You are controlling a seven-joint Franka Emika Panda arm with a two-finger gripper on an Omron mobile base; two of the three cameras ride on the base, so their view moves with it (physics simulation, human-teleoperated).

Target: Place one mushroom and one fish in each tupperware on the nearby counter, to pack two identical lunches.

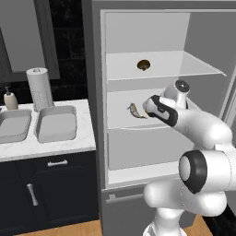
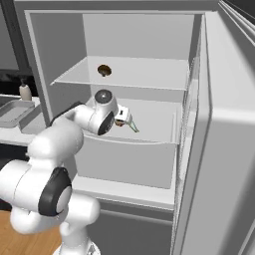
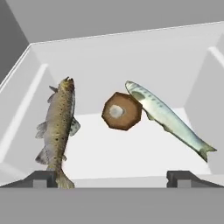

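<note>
While both trays [image 1: 56, 123] on the worktop [image 1: 46, 145] lie unfilled, the pincer [image 3: 112, 178] is held fully open and empty — aimed at a mushroom [image 3: 122, 110] flanked by two fish [image 3: 59, 124] on the fridge shelf [image 3: 131, 153].

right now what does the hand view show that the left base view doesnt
Hand view alone: a silvery fish and a mushroom lying against it, seen between the open end effector tips.

Left base view alone: two tupperware trays on the counter, a paper towel roll, a soap bottle, and a second mushroom on the upper fridge shelf.

Both: the brown speckled fish on the middle shelf.
</note>
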